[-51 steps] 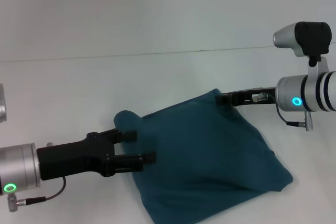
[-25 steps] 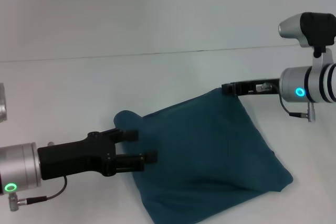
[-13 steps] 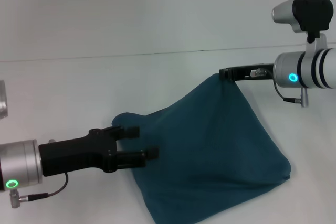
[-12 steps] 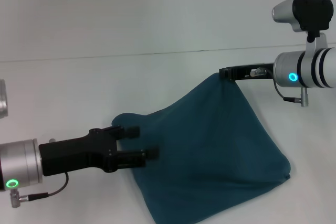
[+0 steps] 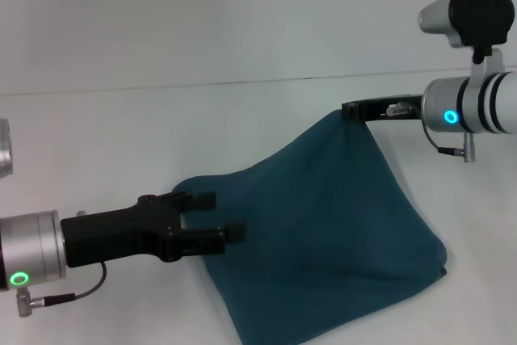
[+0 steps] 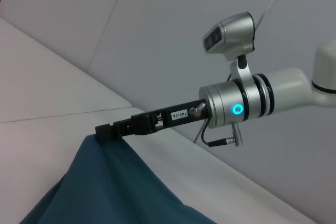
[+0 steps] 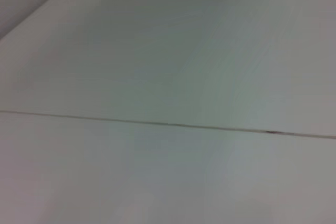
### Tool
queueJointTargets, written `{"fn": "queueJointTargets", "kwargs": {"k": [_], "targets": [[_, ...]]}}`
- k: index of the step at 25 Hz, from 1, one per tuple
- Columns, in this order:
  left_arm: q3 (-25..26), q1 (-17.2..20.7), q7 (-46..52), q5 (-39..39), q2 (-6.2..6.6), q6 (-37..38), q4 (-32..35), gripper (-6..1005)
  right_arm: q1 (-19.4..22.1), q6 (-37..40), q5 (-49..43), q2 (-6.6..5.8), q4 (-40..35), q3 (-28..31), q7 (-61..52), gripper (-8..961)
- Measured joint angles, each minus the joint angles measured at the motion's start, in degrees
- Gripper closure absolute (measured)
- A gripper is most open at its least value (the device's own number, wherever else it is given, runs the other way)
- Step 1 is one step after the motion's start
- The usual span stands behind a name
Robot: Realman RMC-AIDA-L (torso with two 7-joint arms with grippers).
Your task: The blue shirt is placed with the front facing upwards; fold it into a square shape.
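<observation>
The blue shirt (image 5: 323,240), a soft smooth tented bundle, lies on the white tabletop (image 5: 121,135). Right tool (image 5: 349,109) pinches its raised far corner; left tool (image 5: 222,216), fingers parted, straddles its left edge.

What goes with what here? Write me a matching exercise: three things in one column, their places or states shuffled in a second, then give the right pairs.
Column one:
1. blue shirt
2. left gripper
3. right gripper

Column two:
A. shut on the shirt's raised far corner, pulling it up into a peak
B. open beside the shirt's left edge, well above the white table
C. bunched, draped from one lifted corner down to the table

Pairs: 1-C, 2-B, 3-A
</observation>
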State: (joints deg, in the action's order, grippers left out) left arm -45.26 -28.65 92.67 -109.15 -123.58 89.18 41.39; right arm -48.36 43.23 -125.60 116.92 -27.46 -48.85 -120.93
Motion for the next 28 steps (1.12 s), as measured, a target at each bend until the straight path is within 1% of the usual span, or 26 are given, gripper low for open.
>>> {"fn": "queueJointTargets", "kwargs": {"k": [2,8,13,18,20,21,23,27,28], "targets": [[0.00,0.00,0.04,0.00,0.00,0.08,0.00,126,-0.04,-1.25,-0.04,0.30,0.29,-1.05,0.30,943],[0.00,0.00,0.69,-0.08,0.04,0.22,0.00,131,0.58,-5.10,-0.03,1.17,0.27,-2.79,0.60,852],[0.00,0.12,1.01,-0.13,0.04,0.21,0.00,135,2.93,-5.35,0.33,1.57,-2.88,-2.52,0.70,777],[0.00,0.18,1.55,-0.27,0.01,0.21,0.00,139,6.53,-1.76,0.98,1.95,-7.82,-2.43,0.71,532],[-0.01,0.23,1.90,-0.31,0.01,0.20,0.00,140,8.44,1.40,2.08,1.88,-9.82,-2.35,0.71,444],[-0.05,0.27,2.22,-0.35,0.01,0.20,0.00,141,8.44,1.40,2.08,1.88,-9.82,-2.35,0.71,400],[-0.09,0.31,2.53,-0.40,0.01,0.20,0.00,143,9.88,3.99,2.66,1.64,-11.58,-2.34,0.73,312],[-0.07,0.60,3.87,-0.63,0.01,0.21,0.02,146,12.40,7.88,3.71,1.26,-14.70,-2.27,0.76,313],[0.13,0.68,6.52,-1.29,0.00,-0.09,0.17,147,12.87,8.91,4.19,1.11,-15.46,-2.17,0.79,314]]}}
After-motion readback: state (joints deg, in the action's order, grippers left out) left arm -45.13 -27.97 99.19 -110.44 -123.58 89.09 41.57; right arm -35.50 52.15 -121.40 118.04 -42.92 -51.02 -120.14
